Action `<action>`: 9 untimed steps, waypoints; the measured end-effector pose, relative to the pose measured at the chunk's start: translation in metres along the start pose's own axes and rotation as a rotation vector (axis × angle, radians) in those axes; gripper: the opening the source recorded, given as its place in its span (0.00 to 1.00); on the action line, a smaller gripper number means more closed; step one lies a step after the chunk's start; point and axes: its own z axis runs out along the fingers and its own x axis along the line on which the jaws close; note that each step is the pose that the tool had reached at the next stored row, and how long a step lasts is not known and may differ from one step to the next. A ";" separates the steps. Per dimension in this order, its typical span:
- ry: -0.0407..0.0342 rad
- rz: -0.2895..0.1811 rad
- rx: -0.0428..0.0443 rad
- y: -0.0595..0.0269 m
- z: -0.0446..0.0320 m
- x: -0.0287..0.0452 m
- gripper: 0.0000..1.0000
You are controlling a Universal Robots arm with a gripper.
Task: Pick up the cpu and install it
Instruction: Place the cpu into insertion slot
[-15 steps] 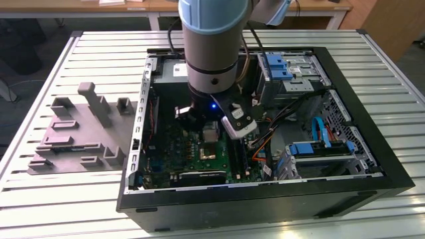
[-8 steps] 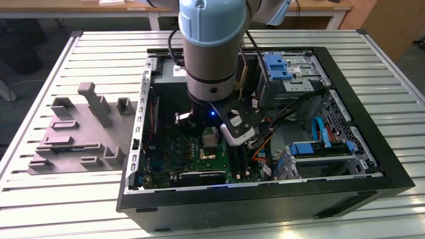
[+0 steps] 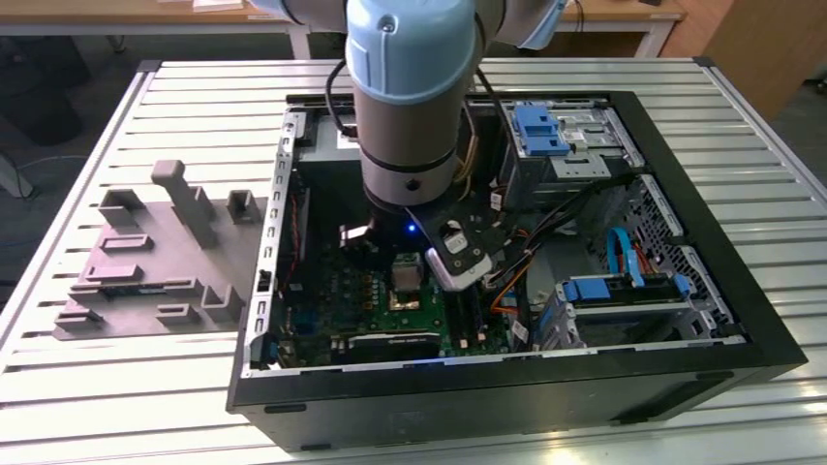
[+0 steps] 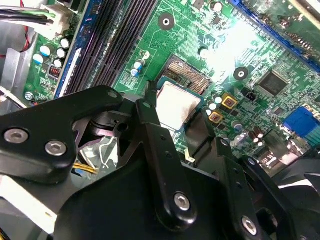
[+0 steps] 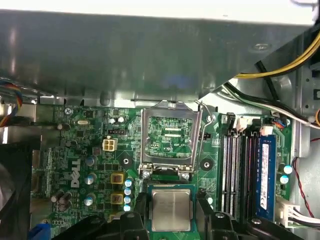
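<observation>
Just over the open socket (image 4: 187,75), cpu (image 5: 171,211) in the gripper's (image 5: 171,202) pinch, raised socket frame (image 5: 145,140) just beside.

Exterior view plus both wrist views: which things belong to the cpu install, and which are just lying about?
Belongs to the job:
the cpu, held in the gripper
open socket frame
motherboard

Just lying about:
grey moulded tray on the table
blue drive caddy
memory stick
blue cable
</observation>
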 end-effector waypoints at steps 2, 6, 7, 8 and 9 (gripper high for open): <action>0.0000 0.000 0.0001 0.0000 0.0000 0.0000 0.47; -0.0001 0.003 0.0000 -0.0033 0.0038 0.0007 0.47; -0.0002 0.004 0.0001 -0.0034 0.0052 0.0010 0.47; -0.0002 0.005 0.0001 -0.0034 0.0068 0.0011 0.47; -0.0002 0.005 0.0000 -0.0035 0.0081 0.0013 0.47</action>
